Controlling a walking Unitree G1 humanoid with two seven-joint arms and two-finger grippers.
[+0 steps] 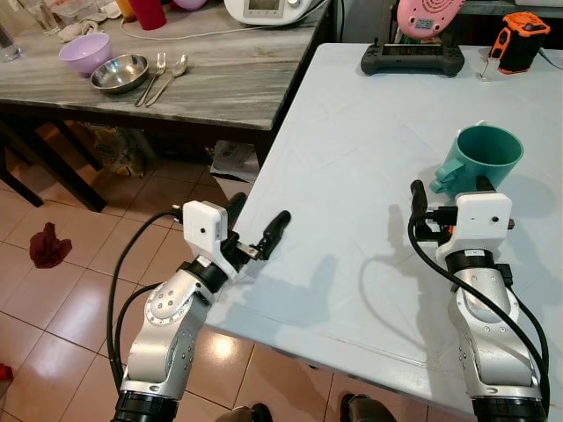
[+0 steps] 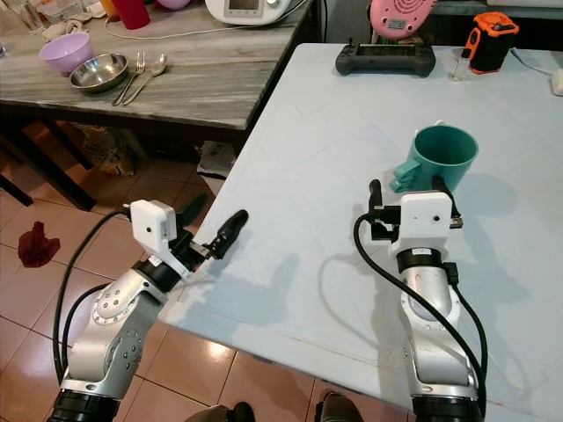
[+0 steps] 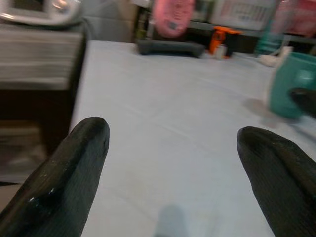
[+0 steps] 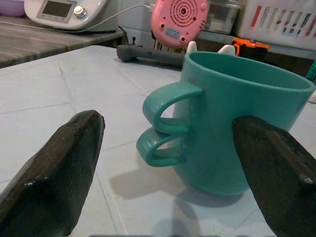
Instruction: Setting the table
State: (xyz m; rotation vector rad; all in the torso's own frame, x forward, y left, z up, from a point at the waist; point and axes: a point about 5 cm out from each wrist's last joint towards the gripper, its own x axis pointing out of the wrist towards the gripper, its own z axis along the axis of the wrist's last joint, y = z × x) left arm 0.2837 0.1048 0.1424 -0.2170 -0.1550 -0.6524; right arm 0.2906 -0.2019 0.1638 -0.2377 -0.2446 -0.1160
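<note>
since the right end effector (image 1: pixel 447 192) gapes just short of the cup (image 1: pixel 482 158), straddle its wall, not the handles; left end effector (image 1: pixel 257 225) open, idle.

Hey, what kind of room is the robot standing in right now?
Most likely a home kitchen or dining area: a teal mug on a pale table, bowls and cutlery on a marble-topped counter, plus a cooker.

Upright teal mug (image 1: pixel 486 156) (double-looped handle)
</note>
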